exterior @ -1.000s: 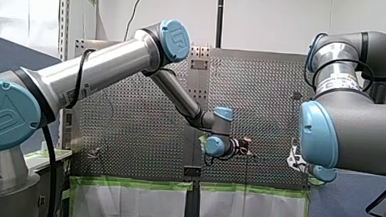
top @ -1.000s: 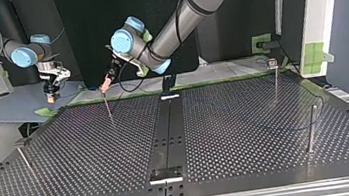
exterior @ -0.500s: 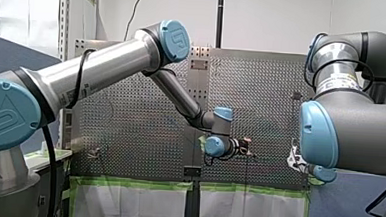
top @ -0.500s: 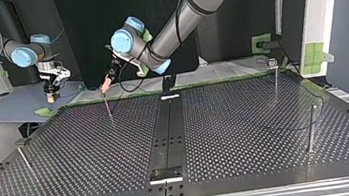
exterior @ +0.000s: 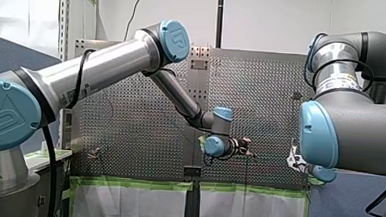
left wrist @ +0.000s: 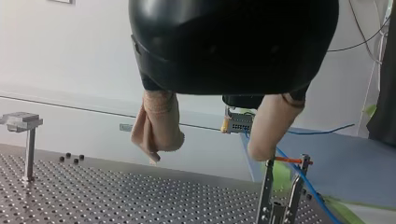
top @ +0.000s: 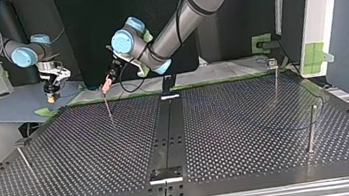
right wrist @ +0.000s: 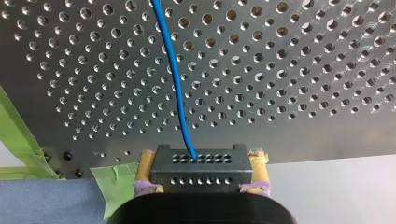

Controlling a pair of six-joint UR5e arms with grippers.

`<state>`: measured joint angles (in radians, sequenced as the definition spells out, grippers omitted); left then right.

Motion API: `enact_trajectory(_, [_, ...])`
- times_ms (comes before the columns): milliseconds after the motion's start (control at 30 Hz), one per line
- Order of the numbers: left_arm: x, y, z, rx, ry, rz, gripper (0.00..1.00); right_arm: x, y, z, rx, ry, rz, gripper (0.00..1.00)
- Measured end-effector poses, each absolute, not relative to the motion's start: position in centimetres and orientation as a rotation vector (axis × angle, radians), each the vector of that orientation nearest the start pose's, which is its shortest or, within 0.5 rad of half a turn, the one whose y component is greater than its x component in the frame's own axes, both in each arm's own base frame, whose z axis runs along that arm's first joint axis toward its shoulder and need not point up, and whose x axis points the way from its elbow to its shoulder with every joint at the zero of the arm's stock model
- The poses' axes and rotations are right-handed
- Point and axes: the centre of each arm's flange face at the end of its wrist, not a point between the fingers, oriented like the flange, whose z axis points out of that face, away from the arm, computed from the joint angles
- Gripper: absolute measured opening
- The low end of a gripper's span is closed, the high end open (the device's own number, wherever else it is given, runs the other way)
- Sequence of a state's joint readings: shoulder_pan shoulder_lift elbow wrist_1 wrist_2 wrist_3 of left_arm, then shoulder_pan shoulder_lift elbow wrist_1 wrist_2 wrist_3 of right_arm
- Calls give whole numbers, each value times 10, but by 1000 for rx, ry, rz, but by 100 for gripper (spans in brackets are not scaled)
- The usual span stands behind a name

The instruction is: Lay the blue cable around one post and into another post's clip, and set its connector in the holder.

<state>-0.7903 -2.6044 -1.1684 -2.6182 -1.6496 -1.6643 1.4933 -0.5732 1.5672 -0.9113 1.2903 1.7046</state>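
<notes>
My right gripper (right wrist: 194, 186) is shut on a black connector block (right wrist: 194, 168), tan pads on its two sides. The blue cable (right wrist: 175, 70) leaves the block and runs out over the perforated table (right wrist: 303, 93). In the top view my right gripper (top: 51, 95) hangs beyond the table's far left corner. My left gripper (left wrist: 205, 154) is open, its beige-padded fingers (left wrist: 156, 133) wide apart and empty. It hovers just above a thin clip post (left wrist: 280, 196); the blue cable (left wrist: 303, 179) passes by that post's forked top. In the top view my left gripper (top: 107, 84) is over the post (top: 108, 106).
More posts stand on the table: one at the top view's far right (top: 275, 78), one nearer at the right (top: 311, 129), a leaning one at the left (top: 24, 162). A small plate (top: 165, 173) sits on the centre strip near the front edge. Green tape (exterior: 137, 184) edges the table.
</notes>
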Motion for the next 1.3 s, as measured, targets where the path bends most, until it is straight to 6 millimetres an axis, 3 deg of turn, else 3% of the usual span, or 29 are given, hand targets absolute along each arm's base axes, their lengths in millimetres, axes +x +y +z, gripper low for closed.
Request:
enact_trajectory(567, [455,-627,44,504,1641,-555,100,109,-668,-43,1354,-1293,1420,0])
enact_trajectory(900, [465,-602,79,395,1586,-491,100,108,-669,-44,1353,-1292,1420,0])
enact_trajectory(1300, [440,-594,124,332,1489,-427,100,109,-668,-45,1354,-1294,1419,0])
